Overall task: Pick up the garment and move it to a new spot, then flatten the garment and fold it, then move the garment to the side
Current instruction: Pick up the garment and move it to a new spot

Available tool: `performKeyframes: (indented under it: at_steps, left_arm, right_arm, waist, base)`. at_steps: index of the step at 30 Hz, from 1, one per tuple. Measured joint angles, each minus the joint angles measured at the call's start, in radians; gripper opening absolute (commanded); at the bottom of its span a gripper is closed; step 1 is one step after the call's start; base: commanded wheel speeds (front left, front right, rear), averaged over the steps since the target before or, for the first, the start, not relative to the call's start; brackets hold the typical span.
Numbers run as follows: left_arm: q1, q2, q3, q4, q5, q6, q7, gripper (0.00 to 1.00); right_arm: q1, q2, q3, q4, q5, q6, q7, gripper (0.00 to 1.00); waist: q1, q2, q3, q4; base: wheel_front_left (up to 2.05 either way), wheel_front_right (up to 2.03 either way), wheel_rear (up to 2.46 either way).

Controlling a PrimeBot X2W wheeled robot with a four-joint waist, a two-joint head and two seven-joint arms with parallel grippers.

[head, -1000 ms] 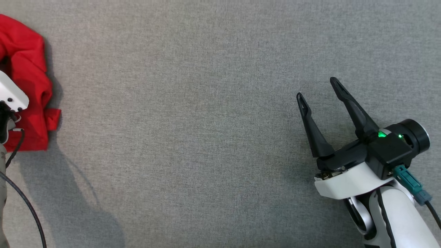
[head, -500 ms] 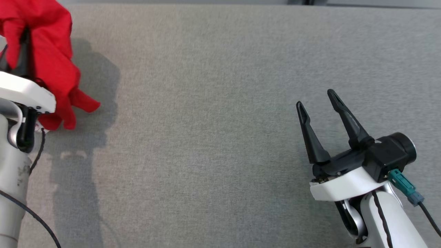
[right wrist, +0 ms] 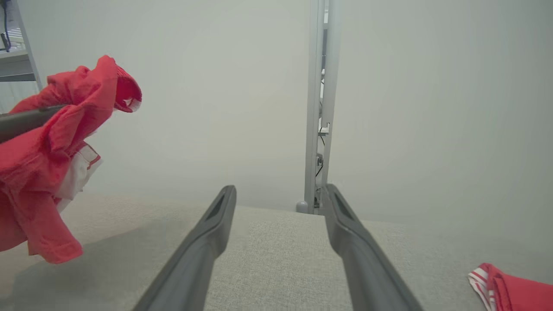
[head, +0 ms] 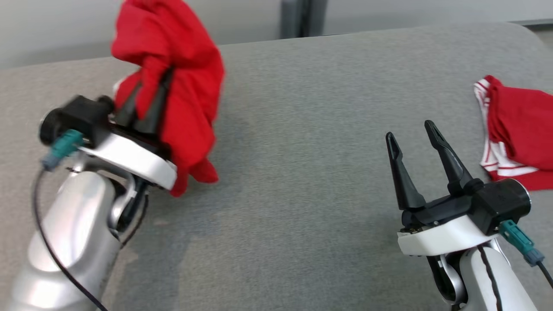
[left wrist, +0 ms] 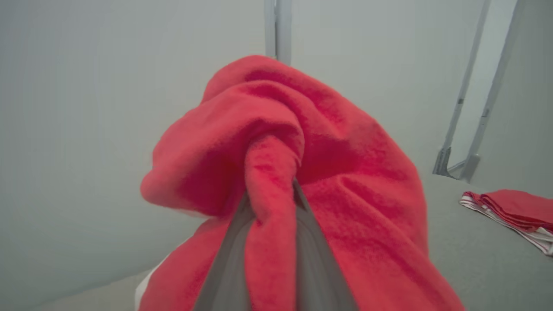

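a: fig. 1, beginning at the left gripper (head: 152, 86). what state?
b: its two long dark fingers stand narrow, pinched on a thick fold of the crumpled red cloth garment (head: 190, 95). in the left wrist view the fold rises between the fingers and bulges over their tips.
a: where is the garment?
b: lifted off the grey woven fabric surface (head: 302, 181), on the robot's left, near the far edge. the rest hangs in a loose bunch past the wrist. whether its lowest flap brushes the surface cannot be told.
a: the right gripper (head: 409, 130)?
b: jaws spread wide, holding nothing, low over the surface on the right, well apart from the garment.
a: and beyond it?
b: a folded red garment with white striped trim (head: 518, 129) lies at the far right edge, touched by neither gripper.
a: how will the held piece handle, as a judgement?
b: light, soft and limp. from a single pinch it will sag and twist rather than slip or break. a mid-bunch grip like this suits carrying only. for flattening, better to set it down and take hold at a hem or at two corners, one per gripper. the white-edged hem (right wrist: 82, 168) in the right wrist view looks a likely place.
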Motion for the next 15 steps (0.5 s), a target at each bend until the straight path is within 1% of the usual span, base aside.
performKeyframes:
  at_steps: [2, 5, 7, 11, 13, 15]
  left_arm:
    - [0.010, 0.003, -0.048, -0.038, 0.064, 0.018, 0.010, 0.00]
    - [0.037, -0.038, -0.091, -0.057, 0.074, 0.033, 0.027, 0.00]
    - [0.038, -0.054, -0.124, -0.060, 0.100, 0.040, 0.028, 0.00]
    - [0.028, -0.060, -0.198, -0.030, 0.207, 0.079, 0.029, 0.00]
    - [0.014, -0.080, -0.220, -0.002, 0.235, 0.099, 0.027, 0.00]
    - [-0.008, -0.097, -0.242, 0.030, 0.259, 0.108, 0.022, 0.00]
  right_arm:
    - [0.001, 0.001, -0.007, -0.001, 0.003, 0.000, -0.005, 1.00]
    - [0.000, 0.002, -0.006, -0.006, 0.010, 0.000, -0.007, 1.00]
    - [-0.002, 0.002, -0.012, -0.007, 0.022, 0.000, -0.010, 1.00]
    - [-0.004, 0.002, -0.021, -0.009, 0.046, 0.000, -0.015, 1.00]
    - [-0.004, 0.002, -0.026, -0.011, 0.055, 0.000, -0.015, 1.00]
    - [-0.004, 0.002, -0.028, -0.012, 0.064, 0.000, -0.017, 1.00]
  waist:
    - [0.0000, 0.0000, 0.002, -0.032]
    - [-0.0001, 0.0000, 0.012, -0.082]
    - [0.0000, 0.0000, 0.023, -0.115]
    - [-0.0001, 0.0000, 0.050, -0.178]
    - [0.0000, 0.0000, 0.065, -0.207]
    - [0.0000, 0.0000, 0.079, -0.232]
  base:
    - [0.00, 0.00, 0.00]
    - [0.00, 0.00, 0.00]
    - [0.00, 0.00, 0.00]
    - [0.00, 0.00, 0.00]
    - [0.00, 0.00, 0.00]
    - [0.00, 0.00, 0.00]
